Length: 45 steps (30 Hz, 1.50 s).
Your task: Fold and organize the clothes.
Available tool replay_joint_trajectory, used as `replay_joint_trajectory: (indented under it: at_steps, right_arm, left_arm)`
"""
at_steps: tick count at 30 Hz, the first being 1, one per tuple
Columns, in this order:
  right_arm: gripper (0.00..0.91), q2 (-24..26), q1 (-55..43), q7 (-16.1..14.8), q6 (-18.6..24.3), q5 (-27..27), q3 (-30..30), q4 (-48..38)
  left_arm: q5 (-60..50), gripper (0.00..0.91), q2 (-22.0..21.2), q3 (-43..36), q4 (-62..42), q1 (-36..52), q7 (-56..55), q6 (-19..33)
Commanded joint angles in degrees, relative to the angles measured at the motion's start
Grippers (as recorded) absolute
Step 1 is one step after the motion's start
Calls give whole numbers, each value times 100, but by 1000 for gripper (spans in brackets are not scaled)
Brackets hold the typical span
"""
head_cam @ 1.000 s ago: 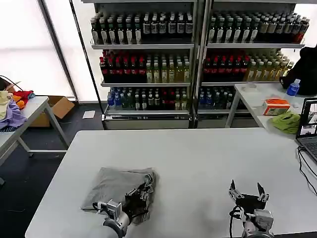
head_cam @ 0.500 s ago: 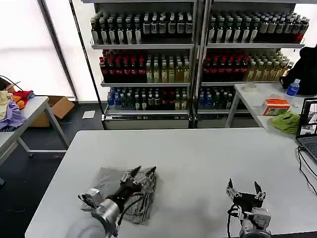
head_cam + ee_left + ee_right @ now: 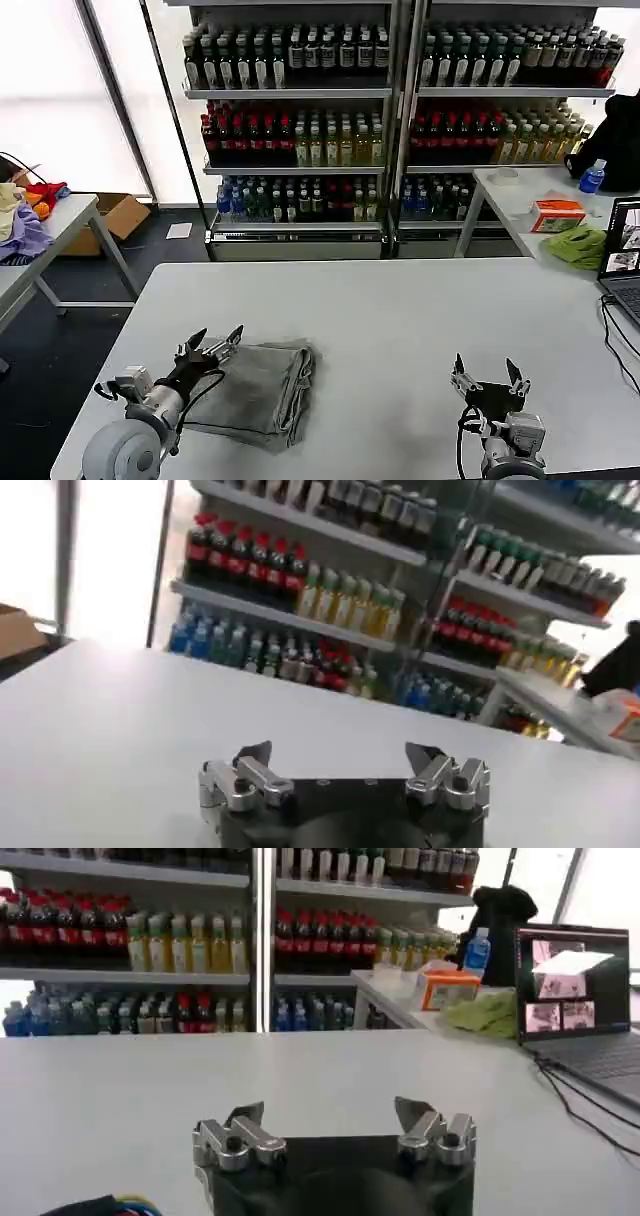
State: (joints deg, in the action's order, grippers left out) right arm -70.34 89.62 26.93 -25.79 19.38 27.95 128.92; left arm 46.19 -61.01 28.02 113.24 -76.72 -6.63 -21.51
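One folded light grey shirt (image 3: 258, 388) lies on the white table (image 3: 400, 310) at the near left. My left gripper (image 3: 215, 343) is open at the shirt's left edge, lifted clear of the cloth, with nothing between its fingers (image 3: 250, 757). In the left wrist view that gripper (image 3: 338, 757) faces bare tabletop and the shelves beyond. My right gripper (image 3: 484, 371) stands open over the table's near right, empty and well apart from the shirt. The right wrist view has this gripper (image 3: 330, 1115) above bare table.
Drink shelves (image 3: 390, 110) fill the back. A side table at the right holds a lime-green cloth (image 3: 578, 246), an orange box (image 3: 556, 214) and a laptop (image 3: 622, 262). Coloured garments (image 3: 25, 215) lie on a table at the far left.
My left gripper has swung off the grey shirt to the left, rising. The shirt now lies flatter. The right gripper shifted slightly.
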Motion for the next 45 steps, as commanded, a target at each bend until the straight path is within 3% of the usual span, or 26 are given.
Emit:
replay_joint_trajectory:
  at_steps: [1, 24, 25, 27, 28, 29, 45]
  right_arm:
    - [907, 36, -30, -13, -4, 66, -16, 20]
    - [907, 22, -9, -6, 54, 63, -26, -91]
    - [907, 28, -10, -9, 55, 64, -27, -87]
    - [907, 35, -11, -9, 51, 70, -21, -83]
    - [907, 38, -13, -8, 52, 71, -19, -84]
    - [907, 40, -12, -6, 52, 71, -16, -88]
    - [907, 82, 5, 17, 51, 97, -3, -60]
  left_arm:
    - [-327, 907, 104, 282, -508, -57, 133, 9]
    - [-450, 907, 76, 447, -631, -541, 553, -77]
    - [-461, 766, 64, 441, -624, -564, 560, -84]
    - [-458, 191, 49, 421, -576, -634, 561, -126]
    - [-459, 191, 47, 412, -557, -654, 564, -130]
    - [-467, 10, 46, 404, -541, -687, 581, -146]
    - [-563, 0, -49, 427, -522, -839, 621, -131]
